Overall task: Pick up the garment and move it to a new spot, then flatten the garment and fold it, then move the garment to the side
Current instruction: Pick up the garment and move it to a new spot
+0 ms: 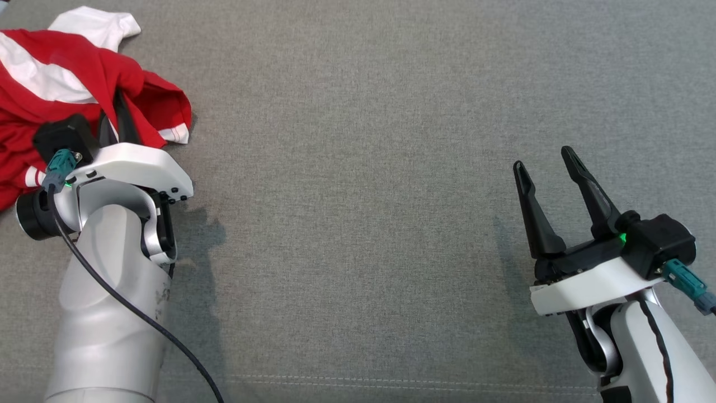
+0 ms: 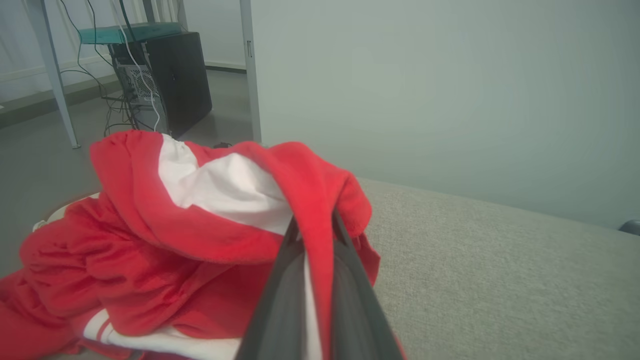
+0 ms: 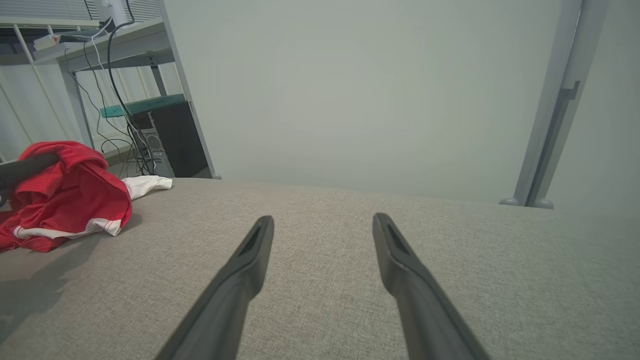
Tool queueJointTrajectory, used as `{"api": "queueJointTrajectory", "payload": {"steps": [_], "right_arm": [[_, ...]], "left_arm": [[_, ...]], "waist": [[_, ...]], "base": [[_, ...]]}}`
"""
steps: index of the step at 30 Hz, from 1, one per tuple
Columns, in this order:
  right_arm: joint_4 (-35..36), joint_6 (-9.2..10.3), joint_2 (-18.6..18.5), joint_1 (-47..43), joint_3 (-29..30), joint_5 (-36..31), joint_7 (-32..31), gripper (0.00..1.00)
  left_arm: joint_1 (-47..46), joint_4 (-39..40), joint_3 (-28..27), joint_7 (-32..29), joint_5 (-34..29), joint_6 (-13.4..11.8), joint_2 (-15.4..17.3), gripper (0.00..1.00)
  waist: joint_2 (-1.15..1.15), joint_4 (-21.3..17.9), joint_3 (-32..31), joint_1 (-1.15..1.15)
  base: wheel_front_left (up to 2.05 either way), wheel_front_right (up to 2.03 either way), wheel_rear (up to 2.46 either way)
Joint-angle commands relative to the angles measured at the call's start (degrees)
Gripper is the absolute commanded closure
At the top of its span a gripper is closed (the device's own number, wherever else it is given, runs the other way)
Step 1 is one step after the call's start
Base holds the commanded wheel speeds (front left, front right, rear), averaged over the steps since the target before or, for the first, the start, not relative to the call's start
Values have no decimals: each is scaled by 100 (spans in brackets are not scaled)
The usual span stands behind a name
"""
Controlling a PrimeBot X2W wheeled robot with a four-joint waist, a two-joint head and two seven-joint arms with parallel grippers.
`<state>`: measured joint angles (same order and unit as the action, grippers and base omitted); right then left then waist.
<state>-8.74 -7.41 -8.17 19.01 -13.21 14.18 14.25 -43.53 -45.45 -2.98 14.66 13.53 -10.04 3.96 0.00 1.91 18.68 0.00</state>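
Red and white, the garment (image 1: 67, 73) lies in a crumpled heap at the far left corner of the grey tabletop (image 1: 358, 168). Your left gripper (image 1: 120, 117) is pinched tight on a red fold of it. Your right gripper (image 1: 542, 158) hangs far over on the right, fingers spread wide, holding nothing. You are at the very start, I think. The move, the flattening, the fold and the shift aside are all left to do.

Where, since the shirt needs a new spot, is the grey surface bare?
Bare grey fabric surface spans from the red-and-white shirt across to the open right tool. It is crowded far left, where the left tool grips the shirt.
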Motion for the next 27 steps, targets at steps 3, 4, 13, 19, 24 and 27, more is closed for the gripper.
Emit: {"api": "queueJointTrajectory", "payload": {"steps": [3, 4, 13, 19, 24, 27], "right_arm": [[105, -8, 73, -206, -67, -24, 74, 0], [97, -8, 86, -244, -55, -26, 74, 0], [76, -8, 230, -511, 70, -9, 74, 0], [96, -8, 313, -628, 101, 16, 74, 0], [98, -8, 364, -667, 91, 27, 74, 0], [99, -8, 387, -697, 100, 37, 74, 0]], "left_arm": [[204, 598, -164, 34, -93, 132, 79, 100], [243, 696, -149, 34, -110, 164, 53, 100], [414, 1393, 67, 34, 158, 428, -95, 100], [564, 1812, 733, 34, 1031, 347, -106, 100], [663, 1986, 1534, 34, 1613, 123, -107, 100], [680, 2100, 2031, 34, 1965, -2, -107, 100]], "waist": [[0, -109, -380, 0], [0, -135, -449, 0], [0, -499, -902, 0], [0, -902, -1099, 0], [0, -1319, -1180, 0], [0, -1582, -1206, 0]], "base": [[0, 0, 0], [0, 0, 0], [0, 0, 0], [0, 0, 0], [0, 0, 0], [0, 0, 0]]}}
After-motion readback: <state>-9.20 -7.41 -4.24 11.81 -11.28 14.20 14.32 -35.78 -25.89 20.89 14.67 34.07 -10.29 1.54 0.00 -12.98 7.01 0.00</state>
